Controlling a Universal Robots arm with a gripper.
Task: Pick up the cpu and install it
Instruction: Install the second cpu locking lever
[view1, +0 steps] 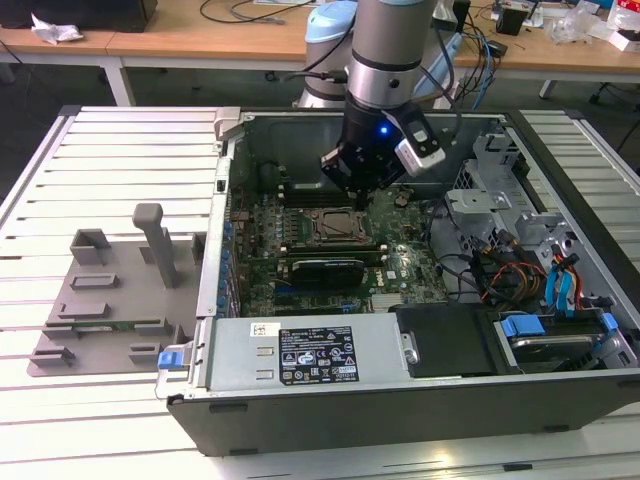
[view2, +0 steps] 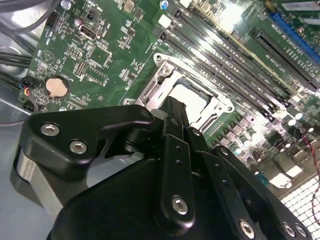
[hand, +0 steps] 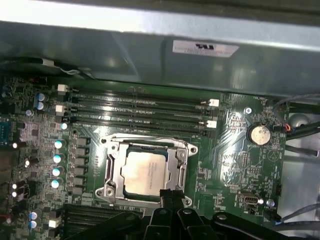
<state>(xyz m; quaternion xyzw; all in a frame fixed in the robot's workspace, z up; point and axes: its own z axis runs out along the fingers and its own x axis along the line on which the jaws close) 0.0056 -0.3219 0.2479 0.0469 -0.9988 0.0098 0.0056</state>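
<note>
Just beyond the gripper (hand: 170, 194), whose jaws are together and empty, the cpu (hand: 145, 169) lies in its socket (hand: 113, 167): light, rigid, slick-topped, likely fragile; best taken by opposite edges.

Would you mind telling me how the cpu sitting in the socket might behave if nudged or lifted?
The cpu looks flat and metal-topped, so probably stiff and somewhat slippery. Being thin, it seems light. Lying flat within the socket frame, it likely won't slide or tip when nudged.

Gripper (view2: 172, 107) over CPU socket (view2: 187, 102), mobo.
I see cpu (view2: 190, 100) seated in frame; fingertips pressed together just above it.
</note>
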